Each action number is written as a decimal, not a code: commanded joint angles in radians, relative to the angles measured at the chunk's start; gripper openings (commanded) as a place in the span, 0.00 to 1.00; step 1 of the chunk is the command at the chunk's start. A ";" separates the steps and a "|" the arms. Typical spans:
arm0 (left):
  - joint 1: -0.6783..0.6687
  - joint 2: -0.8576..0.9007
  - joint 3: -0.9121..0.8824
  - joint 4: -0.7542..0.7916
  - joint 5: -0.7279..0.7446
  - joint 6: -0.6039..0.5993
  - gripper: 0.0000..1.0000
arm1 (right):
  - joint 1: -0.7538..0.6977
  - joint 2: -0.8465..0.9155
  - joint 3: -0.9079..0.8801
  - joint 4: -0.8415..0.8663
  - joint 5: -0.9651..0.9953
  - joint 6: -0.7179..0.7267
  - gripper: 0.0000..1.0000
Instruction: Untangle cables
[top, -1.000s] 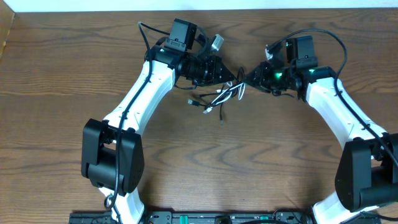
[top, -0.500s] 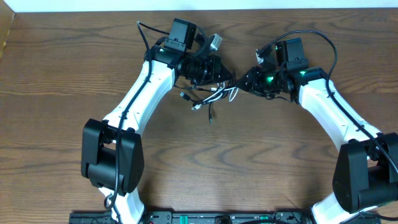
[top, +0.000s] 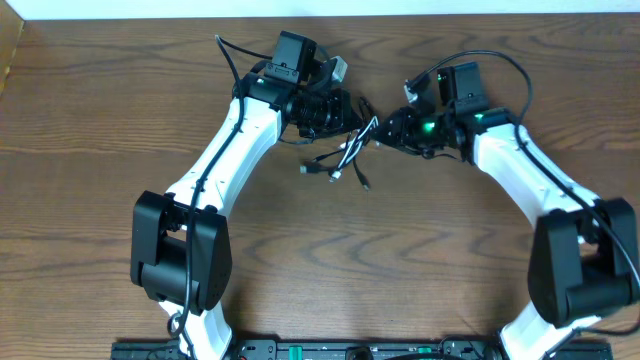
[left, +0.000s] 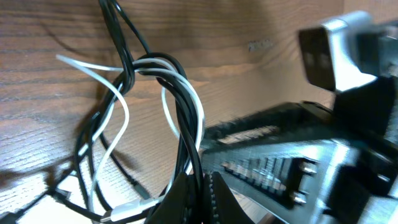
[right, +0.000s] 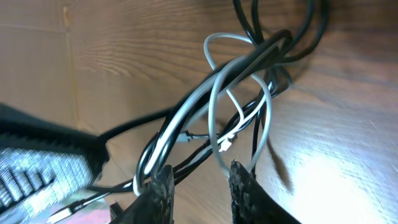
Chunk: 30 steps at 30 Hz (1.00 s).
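A brown wood-grain tabletop under a pale wall strip, and near its far edge the cables, black and white strands twisted together, hang between the left gripper and right gripper, only the left pinching them.

No legible text, labels, brand marks, numbers or signs appear in any view. In the left wrist view, a faint pale mark on the wooden table, upper centre-right of the frame, is too blurred to read. Green indicator lights glow on the right arm, upper right of centre in the overhead view; they carry no characters.
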<state>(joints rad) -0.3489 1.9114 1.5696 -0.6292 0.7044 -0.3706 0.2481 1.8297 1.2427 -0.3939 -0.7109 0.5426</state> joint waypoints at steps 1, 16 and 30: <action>0.000 -0.002 0.000 -0.003 -0.008 -0.010 0.07 | 0.001 0.020 0.005 0.043 -0.075 0.011 0.30; -0.008 0.135 -0.061 -0.010 -0.118 -0.048 0.08 | -0.047 -0.004 0.006 0.053 -0.076 0.034 0.47; 0.002 0.167 -0.061 -0.010 -0.118 -0.054 0.07 | -0.008 0.037 0.005 -0.037 0.102 0.039 0.42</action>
<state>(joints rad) -0.3595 2.0724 1.5135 -0.6346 0.6178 -0.4194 0.2390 1.8503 1.2423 -0.4141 -0.6708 0.5861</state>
